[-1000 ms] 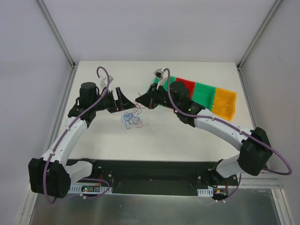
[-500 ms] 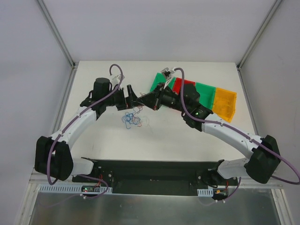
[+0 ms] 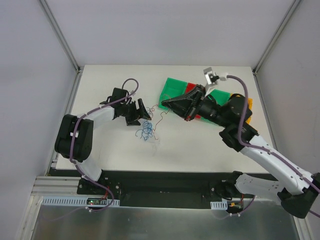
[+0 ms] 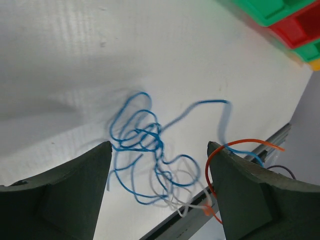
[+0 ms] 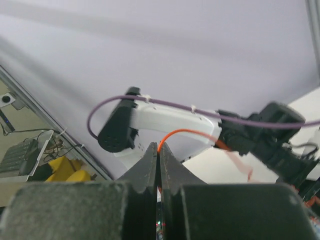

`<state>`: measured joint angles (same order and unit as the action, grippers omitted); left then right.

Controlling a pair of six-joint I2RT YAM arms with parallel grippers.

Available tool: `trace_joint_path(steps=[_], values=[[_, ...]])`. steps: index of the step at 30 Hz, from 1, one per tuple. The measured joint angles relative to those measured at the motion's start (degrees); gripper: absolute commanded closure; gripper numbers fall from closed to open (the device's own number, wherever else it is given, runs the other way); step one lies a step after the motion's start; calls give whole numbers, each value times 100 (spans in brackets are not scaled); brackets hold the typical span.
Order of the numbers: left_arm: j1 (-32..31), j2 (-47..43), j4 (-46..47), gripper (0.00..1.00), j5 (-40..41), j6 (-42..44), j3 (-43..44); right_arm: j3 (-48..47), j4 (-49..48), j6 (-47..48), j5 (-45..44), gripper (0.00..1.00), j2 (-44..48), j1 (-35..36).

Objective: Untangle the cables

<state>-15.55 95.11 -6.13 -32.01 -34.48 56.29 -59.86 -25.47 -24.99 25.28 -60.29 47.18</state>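
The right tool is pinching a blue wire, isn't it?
No, the colour is wrong. The right tool is pinching an orange wire, as the right wrist view shows. The blue wires lie loose on the table.

The bench (image 3: 200, 145) holds two green bins (image 3: 172, 90), one red bin (image 3: 192, 87) and one orange bin (image 3: 248, 103) at far right, and one tangle of cables (image 3: 146, 129).

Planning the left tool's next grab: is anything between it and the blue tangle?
Nothing visible. The left tool stands open above the blue tangle, which lies bare on the table. An orange strand, pinched by the right tool, only passes to one side.
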Motion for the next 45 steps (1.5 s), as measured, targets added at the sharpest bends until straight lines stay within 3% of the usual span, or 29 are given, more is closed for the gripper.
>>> trace_joint_path(steps=[7,12,16,23,29,32,37,41,45], values=[[332,127,-256,22,564,13,-190,-1027,1102,916,-518,99,846,-15],[404,46,-605,19,1012,151,-190,-2028,1912,1620,-922,99,850,-74],[479,-219,-911,12,1152,289,-164,-2706,2422,2022,-1126,99,662,-127],[468,-1342,-1045,6,516,529,-160,-2708,2813,2203,-1213,99,361,-149],[199,-2422,-964,25,59,697,-507,-2323,2914,2186,-1298,99,144,-157],[-4,-2763,-848,16,13,693,-852,-2205,2900,2144,-1342,99,142,-157],[-1464,-3202,164,1,627,745,-1722,-2181,2804,2094,-1353,99,144,-162],[-2618,-3604,1357,1,1515,955,-2465,-2179,2776,2072,-1353,99,175,-162],[-3252,-3342,2566,1,2376,1392,-2833,-2177,2776,2057,-1353,99,269,-162]])
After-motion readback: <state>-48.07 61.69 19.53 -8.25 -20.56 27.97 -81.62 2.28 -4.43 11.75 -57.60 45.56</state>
